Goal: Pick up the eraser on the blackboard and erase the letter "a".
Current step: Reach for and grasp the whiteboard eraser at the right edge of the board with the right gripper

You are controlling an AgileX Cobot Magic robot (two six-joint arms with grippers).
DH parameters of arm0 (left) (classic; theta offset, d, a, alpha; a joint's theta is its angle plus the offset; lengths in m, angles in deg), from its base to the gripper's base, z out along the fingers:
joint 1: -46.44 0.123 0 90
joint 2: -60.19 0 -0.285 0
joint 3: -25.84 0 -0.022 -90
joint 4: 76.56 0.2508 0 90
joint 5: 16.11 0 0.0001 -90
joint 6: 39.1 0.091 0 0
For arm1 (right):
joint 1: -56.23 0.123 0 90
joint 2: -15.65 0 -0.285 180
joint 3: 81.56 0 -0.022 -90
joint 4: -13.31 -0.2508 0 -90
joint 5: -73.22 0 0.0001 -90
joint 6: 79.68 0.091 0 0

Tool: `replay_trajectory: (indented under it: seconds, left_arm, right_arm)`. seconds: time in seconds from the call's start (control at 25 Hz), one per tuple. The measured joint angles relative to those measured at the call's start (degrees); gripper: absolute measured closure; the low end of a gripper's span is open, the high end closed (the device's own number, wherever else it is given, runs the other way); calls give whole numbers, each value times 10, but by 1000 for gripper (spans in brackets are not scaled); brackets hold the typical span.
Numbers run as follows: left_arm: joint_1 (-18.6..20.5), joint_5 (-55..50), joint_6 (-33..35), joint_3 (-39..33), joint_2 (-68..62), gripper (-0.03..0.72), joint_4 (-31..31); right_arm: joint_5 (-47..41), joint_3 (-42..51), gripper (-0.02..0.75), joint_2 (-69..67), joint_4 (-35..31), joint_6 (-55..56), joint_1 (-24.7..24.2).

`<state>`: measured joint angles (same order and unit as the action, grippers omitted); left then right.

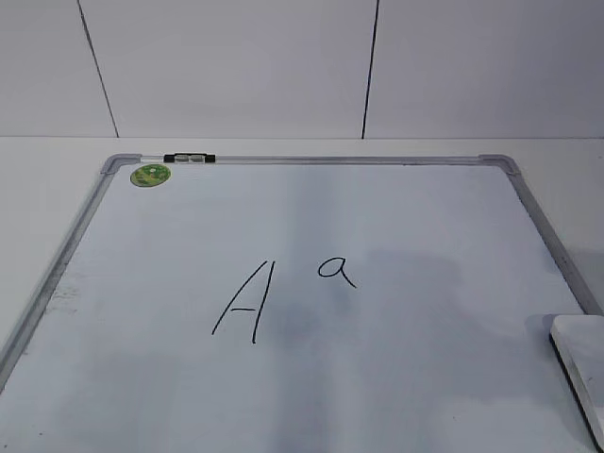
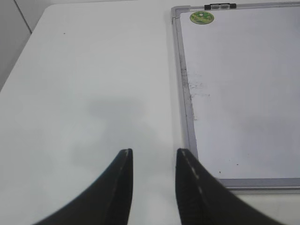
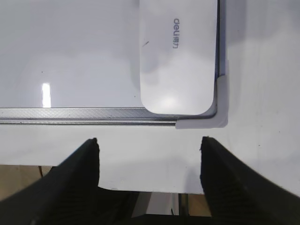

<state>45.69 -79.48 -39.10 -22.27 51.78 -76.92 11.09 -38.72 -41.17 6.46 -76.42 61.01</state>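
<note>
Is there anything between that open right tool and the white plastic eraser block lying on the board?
In the right wrist view, only bare white tabletop and the board's grey metal frame lie between the right tool and the white rounded eraser.

The exterior view looks down at a slant across the blackboard (image 1: 377, 377) toward the back wall, from the board's near side. The left wrist view looks forward past the left claw (image 2: 153, 157) over bare desk (image 2: 84, 84), catching the board's left frame and the green sticker (image 2: 201, 17), which the exterior view also shows. The right wrist view sits close above the board's corner, sharing the eraser (image 3: 180, 61) with the exterior view.
</note>
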Motion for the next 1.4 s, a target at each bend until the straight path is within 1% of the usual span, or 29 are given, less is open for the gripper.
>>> replay_trajectory:
  seconds: [0.44,0.84,1.12,1.2,1.32,1.4]
  left_arm:
    - [0,0,0,0,0,453,0]
    - [0,0,0,0,0,453,0]
    - [0,0,0,0,0,454,0]
    - [0,0,0,0,0,454,0]
    - [0,0,0,0,0,454,0]
    - [0,0,0,0,0,454,0]
  right_arm:
    - [21,-1,197,-13,6,34,1]
    - [36,-1,197,-91,12,32,1]
    - [56,-1,195,-119,27,25,1]
    - [60,-1,172,-126,30,22,1]
    - [65,-1,91,-135,33,19,1]
    - [71,-1,69,-138,33,17,1]
